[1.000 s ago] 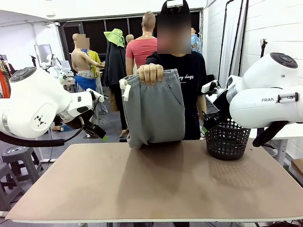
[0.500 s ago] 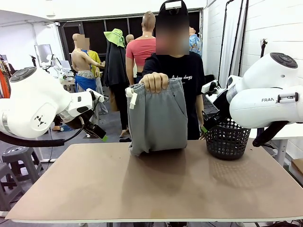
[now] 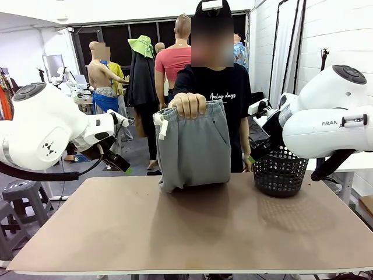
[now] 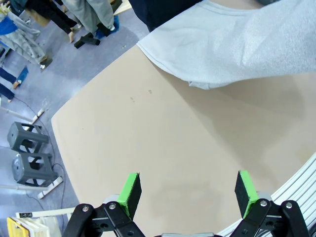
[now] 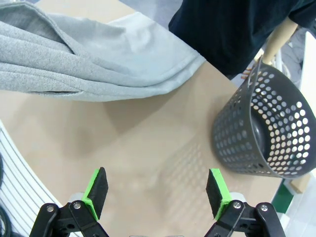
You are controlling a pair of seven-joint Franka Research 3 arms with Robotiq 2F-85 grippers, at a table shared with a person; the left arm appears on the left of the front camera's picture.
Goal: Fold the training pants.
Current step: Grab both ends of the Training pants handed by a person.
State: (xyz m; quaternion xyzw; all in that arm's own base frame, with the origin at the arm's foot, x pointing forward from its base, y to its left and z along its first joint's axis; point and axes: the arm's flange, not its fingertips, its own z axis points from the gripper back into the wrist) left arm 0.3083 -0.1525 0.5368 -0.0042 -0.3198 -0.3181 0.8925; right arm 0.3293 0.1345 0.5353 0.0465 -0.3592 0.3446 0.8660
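Dropped lower since a second ago: one training pants (image 3: 195, 146) hanging from one hand (image 3: 187, 105), hem on table (image 3: 175, 233), one basket (image 3: 280, 172) nearby, left gripper (image 4: 187, 190) and right gripper (image 5: 157, 190) spread, empty.

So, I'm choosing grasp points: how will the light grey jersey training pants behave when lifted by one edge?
Probably floppy: the light grey jersey training pants hang limp from the person's hand, their lower end slumped on the brown table. Likely light: one hand holds them up. A one-edge lift would probably let the rest sag and drag.
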